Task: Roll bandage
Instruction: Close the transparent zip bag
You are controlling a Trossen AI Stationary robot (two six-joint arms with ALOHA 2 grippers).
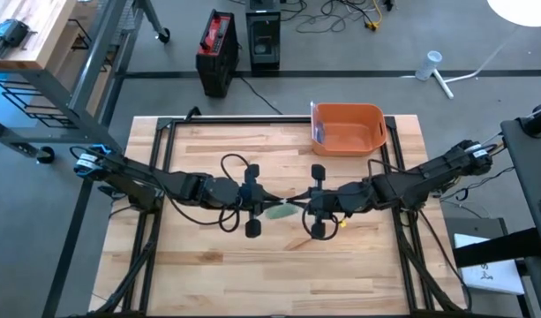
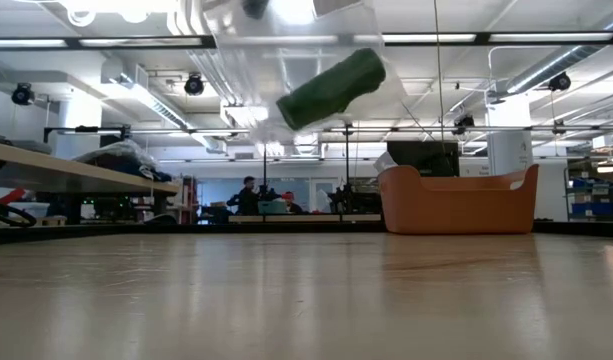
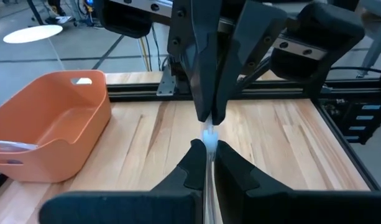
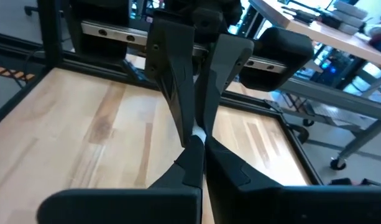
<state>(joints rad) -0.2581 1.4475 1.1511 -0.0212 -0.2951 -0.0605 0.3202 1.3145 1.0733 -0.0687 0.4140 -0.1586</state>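
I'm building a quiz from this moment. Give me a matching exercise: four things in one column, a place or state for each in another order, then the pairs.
1 left claw
2 right claw
3 tub
4 bandage

A orange, at the table's far edge
B green, held up between both claws
C shut, reaching in from the left
D shut, reaching in from the right

Pairs: 1-C, 2-D, 3-A, 4-B

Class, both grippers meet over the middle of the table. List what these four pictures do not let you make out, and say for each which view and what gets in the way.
- Green roll, low view: its holder is a washed-out blur.
- Same item in the high view: too small between left gripper and right gripper.
- White strip, left wrist view: the shut fingers hide its length.
- Orange bin: its contents are unclear.
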